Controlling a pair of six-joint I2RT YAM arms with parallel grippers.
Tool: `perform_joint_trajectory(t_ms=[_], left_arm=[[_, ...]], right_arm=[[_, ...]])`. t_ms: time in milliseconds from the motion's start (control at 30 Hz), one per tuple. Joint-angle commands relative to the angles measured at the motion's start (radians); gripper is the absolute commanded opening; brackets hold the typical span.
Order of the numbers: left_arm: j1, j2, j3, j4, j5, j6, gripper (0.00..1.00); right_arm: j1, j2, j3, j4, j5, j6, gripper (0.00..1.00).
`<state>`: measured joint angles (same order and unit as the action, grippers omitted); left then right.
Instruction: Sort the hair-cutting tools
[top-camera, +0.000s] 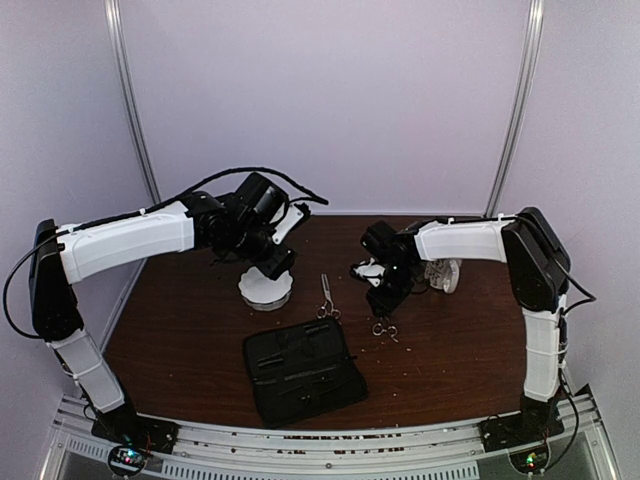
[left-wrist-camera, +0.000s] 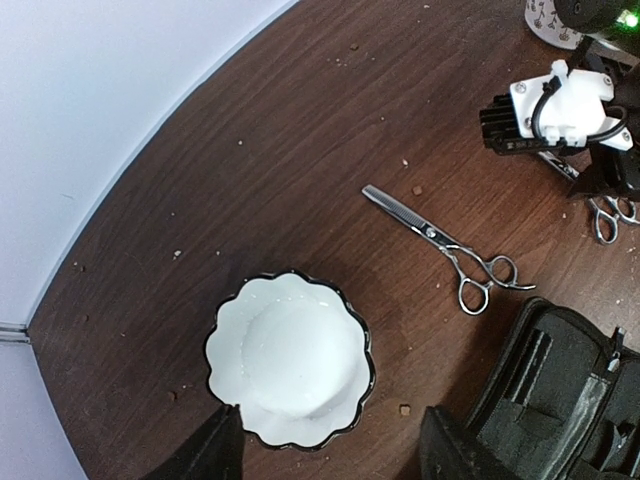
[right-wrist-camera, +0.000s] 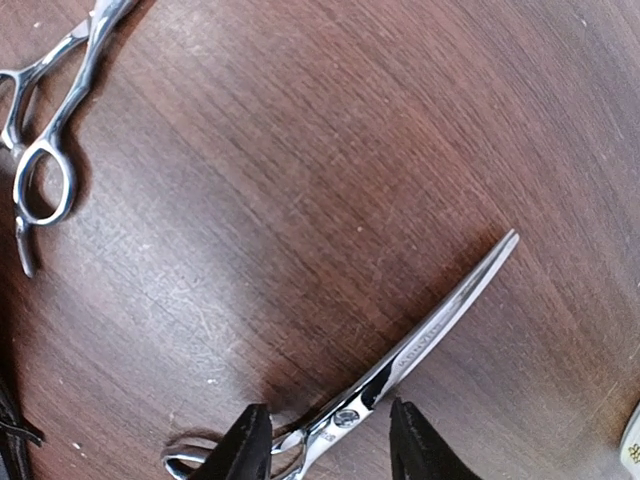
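One pair of silver scissors (left-wrist-camera: 445, 240) lies on the table between the white scalloped bowl (left-wrist-camera: 290, 360) and the black case (left-wrist-camera: 570, 400); it also shows in the top view (top-camera: 327, 297). A second pair of scissors (right-wrist-camera: 420, 350) lies flat under my right gripper (right-wrist-camera: 325, 440), whose open jaws straddle its pivot, one on each side. In the top view the right gripper (top-camera: 385, 298) is just above these scissors (top-camera: 385, 328). My left gripper (left-wrist-camera: 325, 440) is open and empty, hovering over the bowl's near rim. I see no dark hair clips.
The black fabric case (top-camera: 303, 370) lies open near the table's front middle. A white patterned cup (top-camera: 445, 272) stands behind the right gripper. Small crumbs dot the brown table (top-camera: 190, 330). White walls close off the back.
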<state>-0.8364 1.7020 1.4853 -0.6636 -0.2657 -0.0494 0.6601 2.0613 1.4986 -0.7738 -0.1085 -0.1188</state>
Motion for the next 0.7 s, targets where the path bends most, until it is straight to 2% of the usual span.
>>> perform_joint_trajectory(t_ms=[0, 167, 667], left_arm=[[0.006, -0.001, 0.035, 0.007, 0.001, 0.013, 0.63], [0.007, 0.004, 0.032, 0.009, -0.008, 0.008, 0.63], [0.007, 0.061, 0.050, -0.027, 0.033, 0.016, 0.64]], right_arm=[[-0.005, 0.014, -0.027, -0.018, -0.015, 0.026, 0.36], [0.003, -0.036, -0.116, 0.001, -0.046, -0.019, 0.22], [0.082, -0.183, -0.275, 0.037, -0.049, -0.131, 0.10]])
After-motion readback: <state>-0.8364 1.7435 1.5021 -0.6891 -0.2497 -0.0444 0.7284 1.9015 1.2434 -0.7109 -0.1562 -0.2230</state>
